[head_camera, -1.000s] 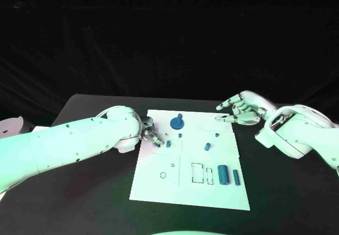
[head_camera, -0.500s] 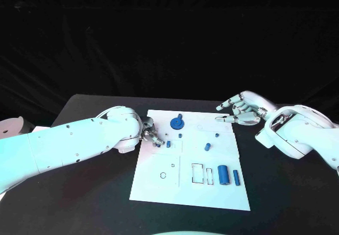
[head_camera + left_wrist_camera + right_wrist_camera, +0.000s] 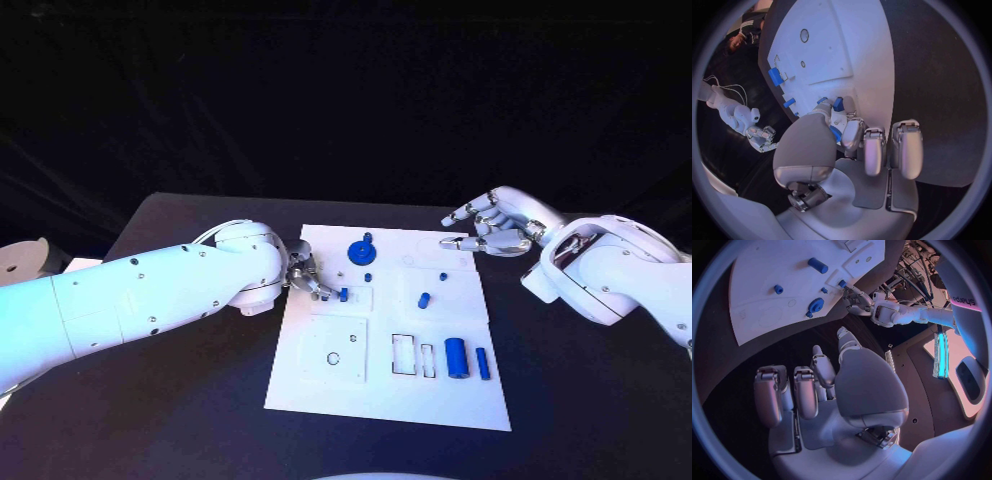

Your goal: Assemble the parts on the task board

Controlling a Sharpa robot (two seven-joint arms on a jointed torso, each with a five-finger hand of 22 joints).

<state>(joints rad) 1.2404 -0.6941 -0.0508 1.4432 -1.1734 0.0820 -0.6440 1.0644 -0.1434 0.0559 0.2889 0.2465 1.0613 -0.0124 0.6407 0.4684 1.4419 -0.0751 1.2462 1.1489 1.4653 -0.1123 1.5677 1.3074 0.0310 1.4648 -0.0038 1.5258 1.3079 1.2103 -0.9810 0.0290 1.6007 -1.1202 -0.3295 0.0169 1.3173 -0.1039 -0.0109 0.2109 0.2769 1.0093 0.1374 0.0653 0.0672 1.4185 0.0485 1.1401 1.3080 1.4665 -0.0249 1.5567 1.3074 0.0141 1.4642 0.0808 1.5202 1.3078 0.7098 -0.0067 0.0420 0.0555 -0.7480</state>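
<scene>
The white task board [image 3: 387,400] lies in the middle of the black table [image 3: 173,400], its near edge low in the head view. In its lower right part a big blue cylinder [image 3: 456,357] lies flat, with a thinner blue bar [image 3: 482,363] just beside it on the right. A little higher, near the middle of the picture, a short blue peg [image 3: 424,299] lies alone. At the board's left edge, the left hand [image 3: 307,277] hovers over the board with its fingers curled close together, and a small blue part [image 3: 343,294] sits right at the fingertips [image 3: 851,135]; I cannot tell if the hand pinches it. Higher up, a round blue gear [image 3: 361,249] sits near the board's top edge. In the upper right, the right hand [image 3: 488,228] hovers by the board's far corner, fingers spread apart and holding nothing
</scene>
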